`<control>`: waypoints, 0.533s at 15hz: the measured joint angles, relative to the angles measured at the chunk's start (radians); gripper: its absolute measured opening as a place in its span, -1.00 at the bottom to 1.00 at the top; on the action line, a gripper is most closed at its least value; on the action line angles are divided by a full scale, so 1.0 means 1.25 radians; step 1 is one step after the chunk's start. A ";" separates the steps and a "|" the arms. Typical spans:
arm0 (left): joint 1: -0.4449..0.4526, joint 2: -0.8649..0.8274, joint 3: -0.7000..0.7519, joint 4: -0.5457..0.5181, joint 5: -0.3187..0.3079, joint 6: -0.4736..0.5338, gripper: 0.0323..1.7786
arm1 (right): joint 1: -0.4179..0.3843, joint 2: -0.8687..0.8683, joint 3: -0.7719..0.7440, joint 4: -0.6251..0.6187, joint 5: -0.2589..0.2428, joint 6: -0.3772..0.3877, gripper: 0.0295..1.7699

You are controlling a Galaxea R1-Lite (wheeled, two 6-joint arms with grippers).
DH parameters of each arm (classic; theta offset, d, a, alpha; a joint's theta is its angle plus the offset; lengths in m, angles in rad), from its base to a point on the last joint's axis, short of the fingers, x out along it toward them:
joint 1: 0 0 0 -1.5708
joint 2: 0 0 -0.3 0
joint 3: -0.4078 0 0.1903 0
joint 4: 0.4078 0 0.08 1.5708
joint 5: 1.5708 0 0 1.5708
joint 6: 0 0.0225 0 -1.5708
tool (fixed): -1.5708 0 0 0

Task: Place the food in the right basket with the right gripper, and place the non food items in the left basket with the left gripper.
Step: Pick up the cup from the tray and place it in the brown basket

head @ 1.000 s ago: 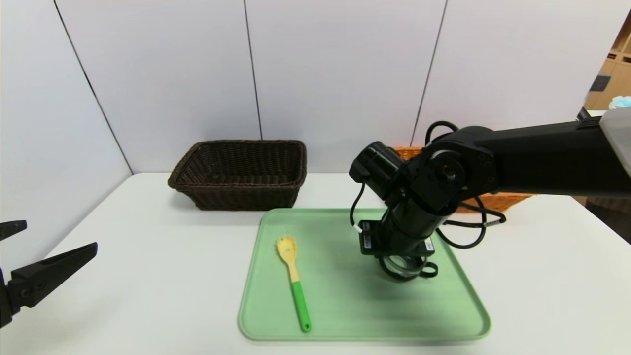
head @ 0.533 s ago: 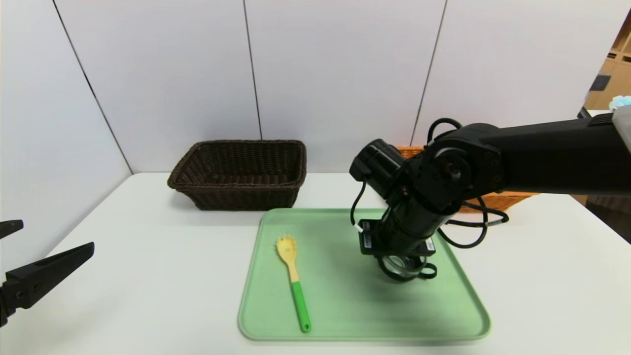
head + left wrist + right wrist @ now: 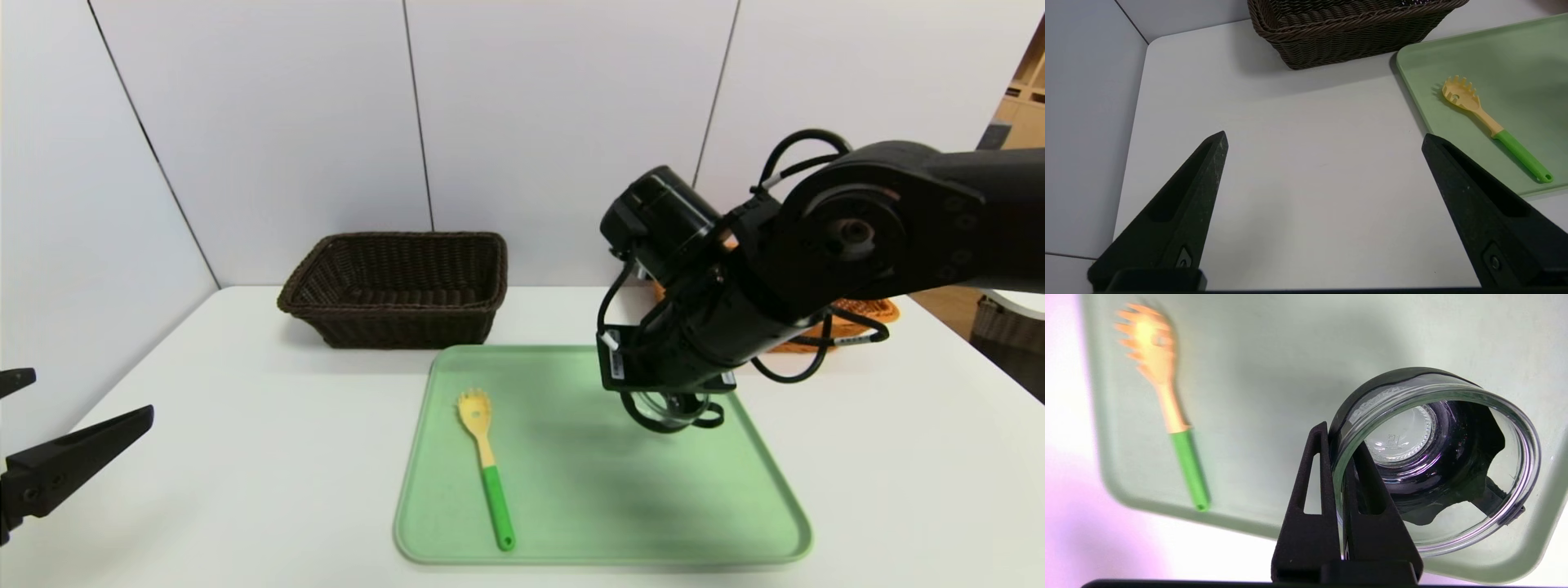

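My right gripper (image 3: 1337,435): jaws clamped on the wall of the clear glass cup (image 3: 1433,457), one finger inside the rim, one outside. Cup has a black holder and a handle, mouth toward my wrist camera, embossed mark on its glass base. In the head view I'm over the right half of the green tray (image 3: 604,498), cup hanging just under my gripper body, between the tray's far and near edges. Wrist cables loop off both sides of my arm.

Fork-like spoon (image 3: 486,469): lying flat along the tray's left edge, apart from the cup. Yellow pronged head toward the far edge, green handle toward the near-left corner.

Orange-tan basket (image 3: 869,310): beyond the tray's far-right corner, mostly behind my right arm. Can't see what's in it.

Dark brown basket (image 3: 396,290): beyond the tray's far-left corner, at the far edge of the white bench (image 3: 269,457). Bit of something dark and speckled inside, shows only in the left wrist view, can't tell what.

My left gripper (image 3: 1325,139): parked over the bench's left edge, jaws wide open, nothing between them.

White panels (image 3: 563,122) stand behind the bench's far edge.
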 joint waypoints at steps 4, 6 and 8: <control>0.000 -0.005 0.003 0.005 0.002 -0.001 0.90 | 0.011 -0.014 -0.137 -0.002 0.004 0.002 -0.91; 0.000 -0.009 0.004 0.016 0.004 -0.001 0.90 | 0.020 0.002 -0.216 -0.026 0.011 0.002 -0.91; 0.000 -0.013 0.006 0.018 0.004 -0.001 0.90 | 0.034 0.027 -0.238 -0.126 0.015 0.001 -0.91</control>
